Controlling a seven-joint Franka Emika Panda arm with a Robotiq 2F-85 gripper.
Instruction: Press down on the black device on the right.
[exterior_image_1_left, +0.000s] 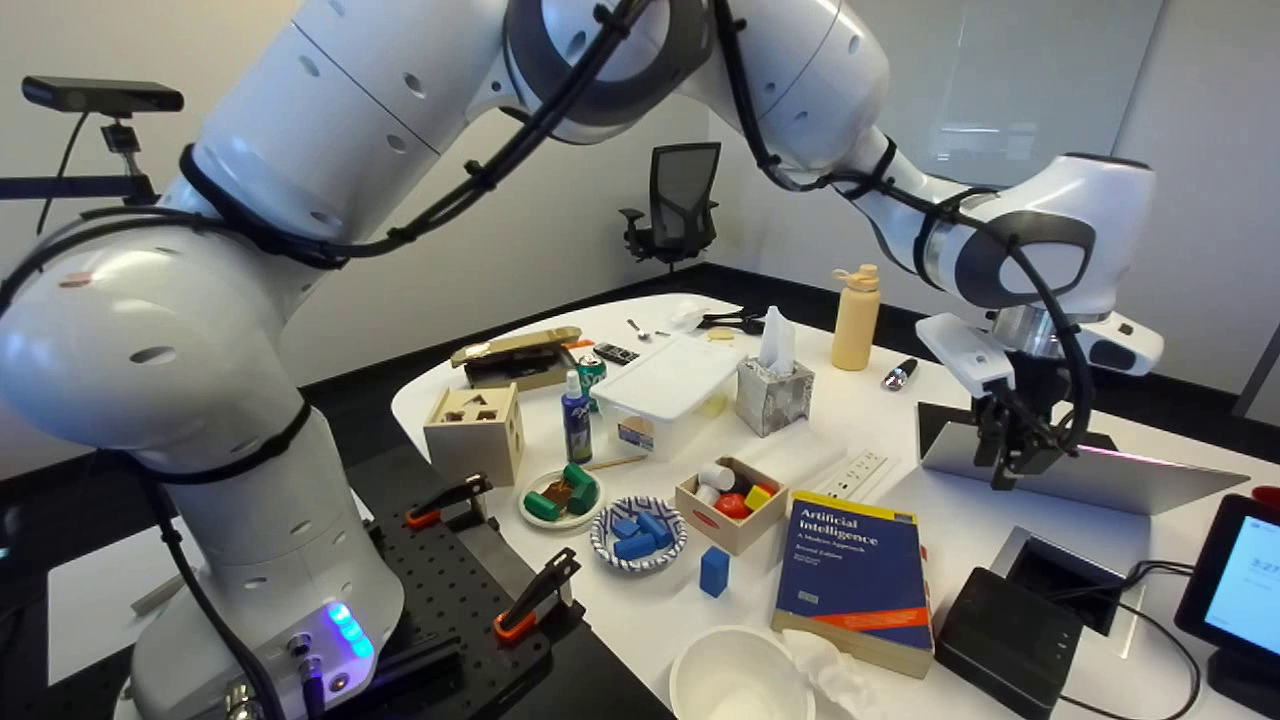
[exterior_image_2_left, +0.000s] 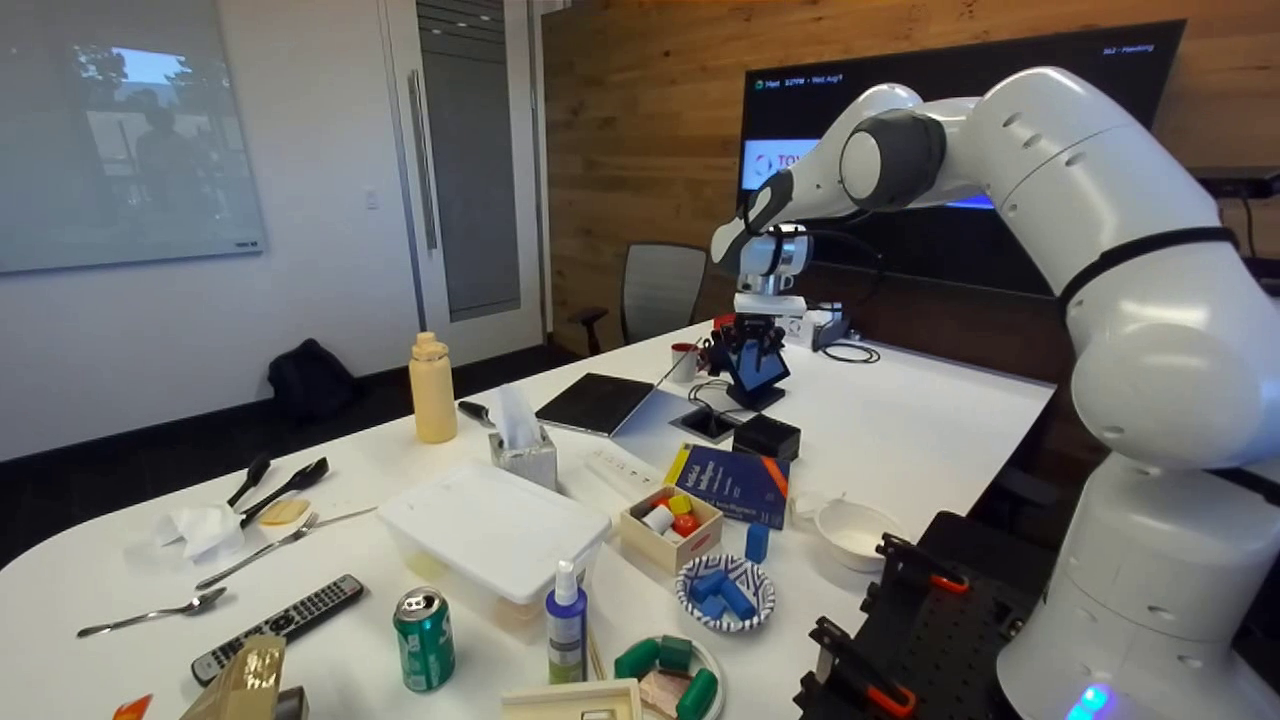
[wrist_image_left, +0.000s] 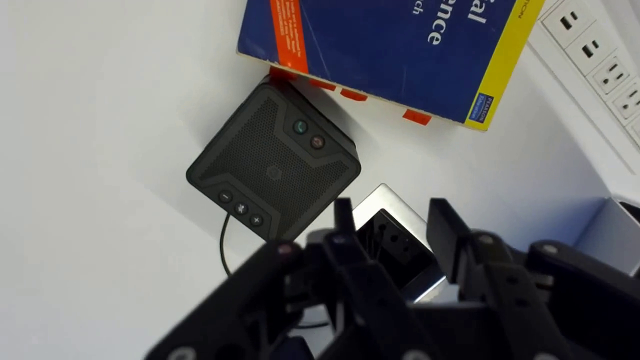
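Note:
The black device (exterior_image_1_left: 1010, 640) is a low boxy speaker-like unit on the white table beside the blue book. It also shows in an exterior view (exterior_image_2_left: 767, 437). In the wrist view its top (wrist_image_left: 275, 165) has a mesh grille and several small buttons, and its lower corner is partly behind a gripper finger. My gripper (wrist_image_left: 392, 215) is open and empty, with a gap between its fingers. It hangs above the table, apart from the device and over the socket box side of it, and it shows in both exterior views (exterior_image_1_left: 1003, 470) (exterior_image_2_left: 755, 355).
The blue book (exterior_image_1_left: 850, 570) lies close beside the device. A metal-rimmed socket box (wrist_image_left: 387, 197) with cables is on the other side. A lit-screen gadget (exterior_image_1_left: 1250, 580), a grey laptop-like slab (exterior_image_1_left: 1080, 465) and a mug (exterior_image_2_left: 684, 362) stand near. A white bowl (exterior_image_1_left: 740, 680) is near the book.

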